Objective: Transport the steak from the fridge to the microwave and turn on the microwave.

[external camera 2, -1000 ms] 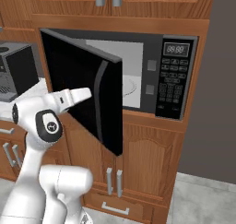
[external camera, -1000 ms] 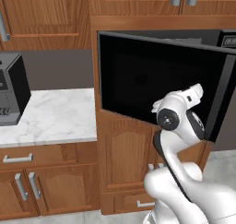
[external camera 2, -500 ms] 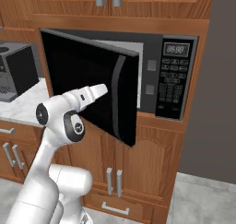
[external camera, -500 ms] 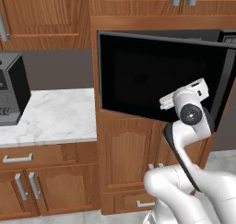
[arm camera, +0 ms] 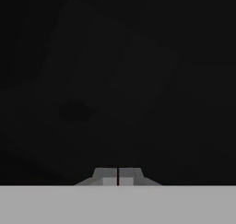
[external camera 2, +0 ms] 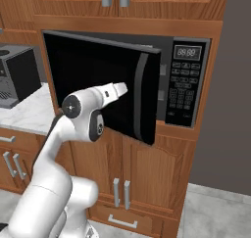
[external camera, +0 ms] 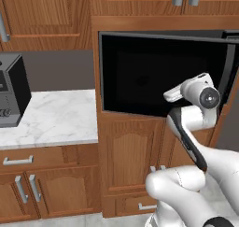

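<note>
Room: rendered kitchen of brown wooden cabinets (external camera 2: 147, 168) with grey bar handles; grey floor at the lower right of the right base view.
Bench: white marbled bench (external camera: 51, 121), left middle of the left base view.
Appliance on bench: small black countertop appliance (external camera: 10, 91) at the far left of the left base view, standing on the bench.
Microwave: wide black built-in microwave (external camera 2: 188, 85) set into the cabinet wall, centre right of the right base view; button keypad with a small display on its right side.
Microwave door: dark glass door (external camera 2: 98, 80), ajar, hinged at its left, its free edge with a curved handle standing out from the keypad side.
Arm: white, rising from the lower frame.
Jaws: gripper (arm camera: 118, 176) with its tips pressed together, empty, close against the dark door glass; also seen at (external camera 2: 119, 89).
</note>
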Controlling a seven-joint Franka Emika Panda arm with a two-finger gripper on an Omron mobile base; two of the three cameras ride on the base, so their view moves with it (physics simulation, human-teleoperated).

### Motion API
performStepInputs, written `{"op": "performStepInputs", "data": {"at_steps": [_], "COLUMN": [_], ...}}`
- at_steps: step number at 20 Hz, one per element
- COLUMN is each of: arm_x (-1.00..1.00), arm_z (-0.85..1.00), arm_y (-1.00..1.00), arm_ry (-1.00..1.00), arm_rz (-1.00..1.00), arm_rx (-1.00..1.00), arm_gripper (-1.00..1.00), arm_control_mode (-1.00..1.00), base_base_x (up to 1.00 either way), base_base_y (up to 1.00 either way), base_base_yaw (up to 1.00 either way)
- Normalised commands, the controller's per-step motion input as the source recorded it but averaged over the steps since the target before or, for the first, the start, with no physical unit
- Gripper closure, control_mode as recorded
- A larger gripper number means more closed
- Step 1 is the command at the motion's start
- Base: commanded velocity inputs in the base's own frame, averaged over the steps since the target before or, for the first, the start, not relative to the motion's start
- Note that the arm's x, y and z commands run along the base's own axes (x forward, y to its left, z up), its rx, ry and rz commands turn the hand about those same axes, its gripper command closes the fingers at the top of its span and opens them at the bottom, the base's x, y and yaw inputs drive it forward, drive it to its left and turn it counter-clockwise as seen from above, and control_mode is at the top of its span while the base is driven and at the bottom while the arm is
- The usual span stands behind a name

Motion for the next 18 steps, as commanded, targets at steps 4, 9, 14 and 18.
{"op": "performStepInputs", "data": {"at_steps": [4,9,14,18], "arm_x": [0.26,0.3,0.36,0.28], "arm_z": [0.36,0.13,-0.03,-0.2], "arm_y": [0.0,0.0,0.0,0.0], "arm_ry": [0.23,0.18,0.04,0.0], "arm_rz": [0.11,0.11,0.08,0.02], "arm_rx": [0.13,0.09,0.01,0.0], "arm_gripper": [1.0,1.0,1.0,1.0], "arm_control_mode": [-1.0,-1.0,-1.0,-1.0], "base_base_x": [0.0,0.0,0.0,0.0], "base_base_y": [0.0,0.0,0.0,0.0], "base_base_yaw": [0.0,0.0,0.0,0.0]}}
